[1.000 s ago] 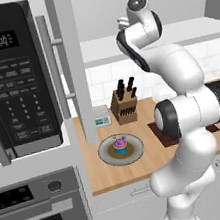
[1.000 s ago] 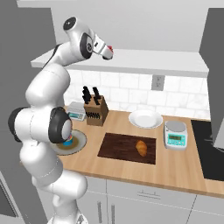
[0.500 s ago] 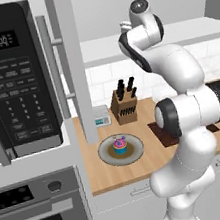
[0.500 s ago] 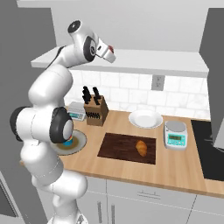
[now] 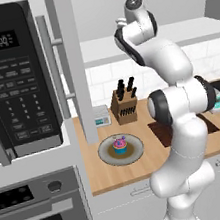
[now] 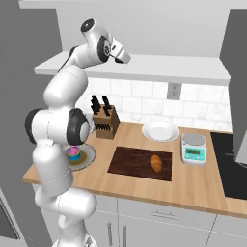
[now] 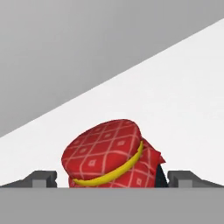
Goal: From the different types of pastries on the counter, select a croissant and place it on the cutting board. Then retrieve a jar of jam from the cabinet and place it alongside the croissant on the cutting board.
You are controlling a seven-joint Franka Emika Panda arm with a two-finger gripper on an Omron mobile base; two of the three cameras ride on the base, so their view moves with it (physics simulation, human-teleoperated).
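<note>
The croissant (image 6: pixel 156 163) already lies on the cutting board (image 6: pixel 130 161), so the arm reaches up to the cabinet shelf (image 6: pixel 159 65) for the jar of jam (image 7: pixel 109 155). The hand (image 7: pixel 107 178) straddles the jar, fingers spread either side, not yet closed.

At center right of your right base view, the golden-brown croissant (image 6: pixel 156 163) lies on the dark cutting board (image 6: pixel 130 161) on the tan counter (image 6: pixel 202 188). The pink-frosted cupcake (image 6: pixel 74 153) sits at left. Low in your hand view, the jar of jam (image 7: pixel 109 157) shows a red checked lid on the cabinet (image 7: pixel 175 109) shelf.
</note>
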